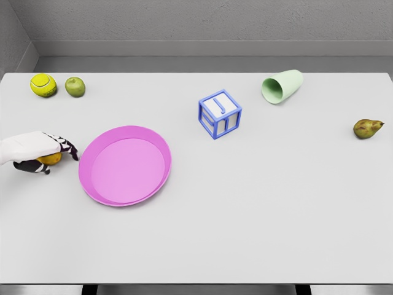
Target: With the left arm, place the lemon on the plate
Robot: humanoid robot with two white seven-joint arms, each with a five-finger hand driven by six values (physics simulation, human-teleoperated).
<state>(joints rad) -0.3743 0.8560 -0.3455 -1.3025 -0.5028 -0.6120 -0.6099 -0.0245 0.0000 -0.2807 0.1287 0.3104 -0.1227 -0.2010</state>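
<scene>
- The left hand [38,152] comes in from the left edge, low over the counter [245,215]; its white, dark-tipped fingers [66,146] are spread open over the lemon [50,160], not yet closed on it
- The lemon sits at the far left of the counter, just beside the plate [125,165] and left of its rim; only a small yellow-orange patch shows under the palm, so its long axis and the way it points cannot be told
- The plate is round, shallow and glossy pink, with a raised rim; it lies flat and holds nothing
- Behind the hand, at the counter's back-left corner, a fuzzy yellow tennis ball [43,85] and a smooth green apple [75,86] stand just beside each other
- A blue-framed cube [220,114] with white faces bears a letter; it stands near the middle, turned cornerwise
- A pale green cup [282,86] lies on its side, its mouth to the left
- A brownish-green pear [368,128] lies at the far right; the counter is plain matte white
</scene>
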